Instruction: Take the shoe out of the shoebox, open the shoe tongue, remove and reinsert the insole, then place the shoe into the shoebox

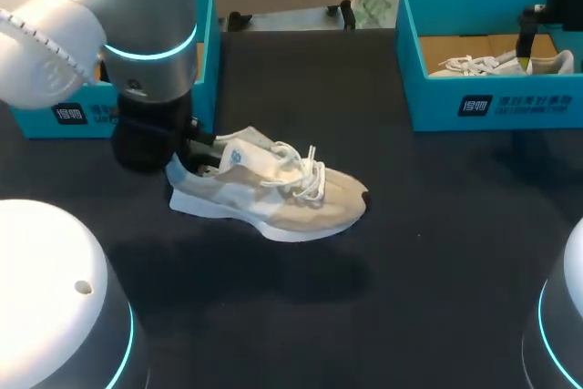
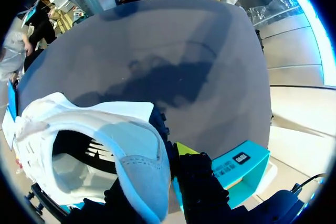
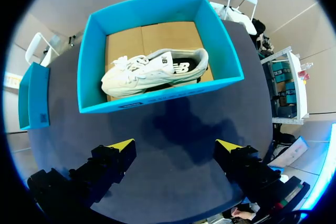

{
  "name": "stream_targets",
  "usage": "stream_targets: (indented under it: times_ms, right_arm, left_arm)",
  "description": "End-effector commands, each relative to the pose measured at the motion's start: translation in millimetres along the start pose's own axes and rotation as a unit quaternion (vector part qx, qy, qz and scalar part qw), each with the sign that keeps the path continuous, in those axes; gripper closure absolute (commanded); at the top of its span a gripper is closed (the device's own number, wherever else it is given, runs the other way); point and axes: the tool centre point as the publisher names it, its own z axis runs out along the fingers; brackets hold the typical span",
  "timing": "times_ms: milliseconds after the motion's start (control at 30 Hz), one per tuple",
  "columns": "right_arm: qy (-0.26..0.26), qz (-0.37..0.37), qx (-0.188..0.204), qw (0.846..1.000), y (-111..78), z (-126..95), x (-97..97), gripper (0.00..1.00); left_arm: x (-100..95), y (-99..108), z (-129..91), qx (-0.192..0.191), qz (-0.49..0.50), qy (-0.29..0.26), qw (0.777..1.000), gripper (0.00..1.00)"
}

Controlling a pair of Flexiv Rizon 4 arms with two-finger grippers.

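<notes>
Head view: a dark table [image 1: 410, 252] carries the shoeboxes. A beige and white shoe [image 1: 273, 193] is held in the air left of the table's middle, outside any box. Its long axis runs across the table, toe toward the robot's right and heel toward the left, laces up.

The left gripper [image 1: 191, 159] is at the heel. In the left wrist view the heel collar sits hard against it, with the shoe's opening just beyond. It grips the shoe.

A teal shoebox [image 1: 492, 102] stands open at the far right of the table. Inside it a second shoe [image 3: 152, 72] sits upright on a brown cardboard floor, its length along the box's long side.

The right gripper [image 3: 176, 145] hangs above the table on the near side of the shoebox, fingers spread wide, holding nothing.

A second open teal shoebox [image 1: 205, 52] stands at the far left, behind the left arm.
</notes>
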Motion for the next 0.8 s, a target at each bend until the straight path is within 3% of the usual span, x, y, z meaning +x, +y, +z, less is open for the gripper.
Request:
stream_targets:
  times_ms: [33,300,800]
  right_arm:
    - [0.001,0.000,-0.001,1.000,-1.1,0.1,-0.3,0.00]
    - [0.001,0.000,-0.001,1.000,-1.1,0.1,-0.3,0.00]
    - [0.001,0.000,-0.001,1.000,-1.1,0.1,-0.3,0.00]
  left_arm:
    - [-15.6,2.6,5.4,0.002,0.004,0.006,1.000,1.00]
    - [-32.9,5.9,5.1,0.006,0.010,0.010,1.000,1.00]
    - [-32.9,5.9,5.1,0.006,0.010,0.010,1.000,1.00]
